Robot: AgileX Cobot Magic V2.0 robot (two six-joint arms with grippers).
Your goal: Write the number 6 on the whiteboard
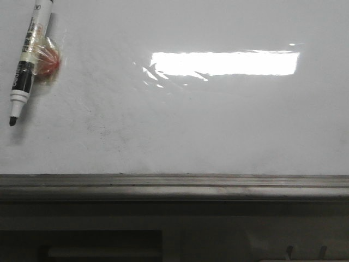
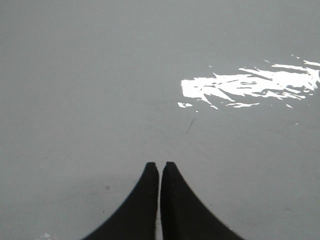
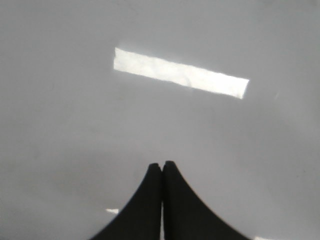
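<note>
The whiteboard [image 1: 180, 125] lies flat before me, glossy and white, with faint grey smudges across it and a long bright bar of reflected light right of its middle, toward the far side. A grey metal rail [image 1: 174, 185] runs along its near edge. At the far left corner lies a marker [image 1: 28, 60], uncapped, its dark tip pointing toward the near edge and its barrel slanting away toward the far edge; a crumpled piece of clear tape with a reddish blot [image 1: 46, 61] is wrapped around the barrel near its middle and bulges to its right. No drawn figure shows anywhere on the board in the front view, so the number 6 is not yet written; the only mark I can pick out is a short thin dark stroke [image 2: 190, 126] in my left wrist view, lying near the broken glare patch. My left gripper [image 2: 160, 165] hovers over bare board with its jaws pressed nearly together, only a hairline slit between them, holding nothing. My right gripper [image 3: 161, 164] is likewise over bare board, near the reflected bar of light, jaws closed against each other and holding nothing.
</note>
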